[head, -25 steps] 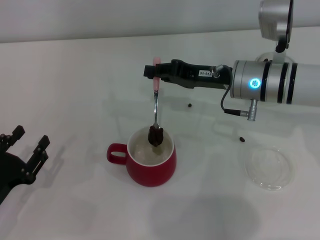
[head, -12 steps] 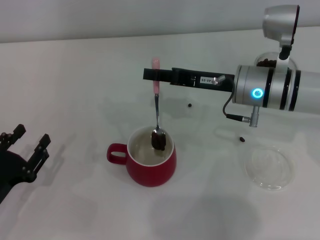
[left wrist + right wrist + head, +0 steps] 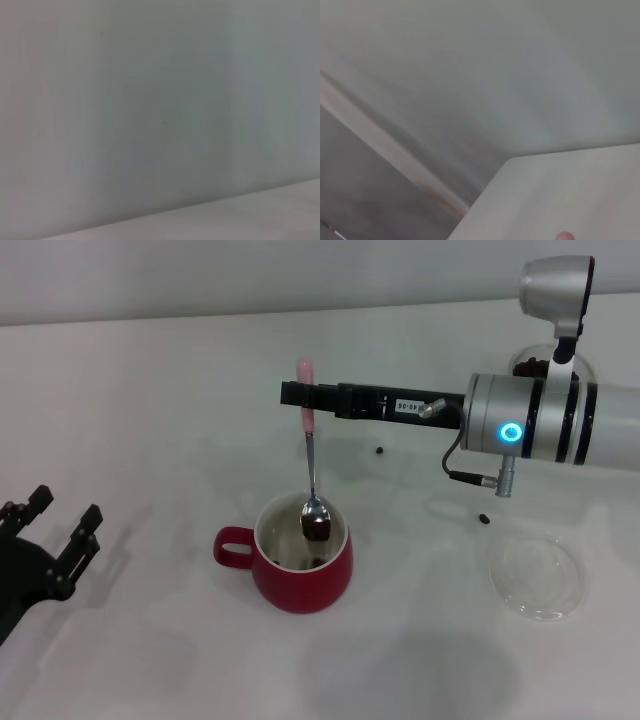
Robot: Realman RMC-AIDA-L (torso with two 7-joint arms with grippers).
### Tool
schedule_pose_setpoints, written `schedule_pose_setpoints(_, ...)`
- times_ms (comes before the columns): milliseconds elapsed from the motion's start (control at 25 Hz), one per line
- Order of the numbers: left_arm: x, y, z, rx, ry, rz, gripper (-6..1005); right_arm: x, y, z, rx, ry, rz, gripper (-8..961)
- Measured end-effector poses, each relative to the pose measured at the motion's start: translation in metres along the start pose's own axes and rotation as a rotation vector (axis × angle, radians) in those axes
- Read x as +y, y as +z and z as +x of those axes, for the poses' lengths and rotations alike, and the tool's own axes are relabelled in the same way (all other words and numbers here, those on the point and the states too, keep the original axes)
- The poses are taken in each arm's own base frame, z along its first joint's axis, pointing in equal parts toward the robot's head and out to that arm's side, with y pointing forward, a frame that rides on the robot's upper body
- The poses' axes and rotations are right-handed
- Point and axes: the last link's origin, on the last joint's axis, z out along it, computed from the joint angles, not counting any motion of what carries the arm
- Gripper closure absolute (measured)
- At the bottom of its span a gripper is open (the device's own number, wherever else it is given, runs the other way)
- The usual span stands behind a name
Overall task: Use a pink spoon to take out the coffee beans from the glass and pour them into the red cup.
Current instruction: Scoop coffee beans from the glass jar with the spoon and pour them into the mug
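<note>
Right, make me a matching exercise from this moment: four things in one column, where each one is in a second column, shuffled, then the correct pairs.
Things:
1. pink spoon
2. red cup
3. clear dish
4. left gripper

Places:
A. flat on the table under the right arm's side, apart from the cup
B. parked low at the robot's left, away from the work
C. hanging upright from the right gripper, bowl down over the mug's mouth
D. standing on the table near the middle, handle toward the robot's left

Pairs: 1-C, 2-D, 3-A, 4-B
</note>
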Motion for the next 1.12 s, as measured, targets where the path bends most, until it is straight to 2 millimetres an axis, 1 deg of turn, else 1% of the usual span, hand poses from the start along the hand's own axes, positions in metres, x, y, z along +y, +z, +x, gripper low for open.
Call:
schedule_pose_setpoints(240, 0.001, 0.002, 0.001, 0.003, -0.005, -0.005, 405, 0.005, 0.003, 0.002, 0.000, -0.072, -0.025, 801)
schedule_pose_setpoints(800, 0.001, 0.005, 0.002, 0.007, -0.004, -0.009, 404, 0.012, -0.003, 0.003, -0.043, -0.213, -0.080, 800)
schedule_pose_setpoints(1000, 0.001, 0.006, 0.002, 0.009, -0.003, -0.011, 404, 0.011, -0.005, 0.004, -0.057, -0.193, -0.080, 800)
schedule_pose_setpoints(1120, 0.001, 0.006, 0.003, 0.010, -0.003, -0.008, 404, 0.012, -0.012, 0.002, -0.092, -0.146, -0.089, 800)
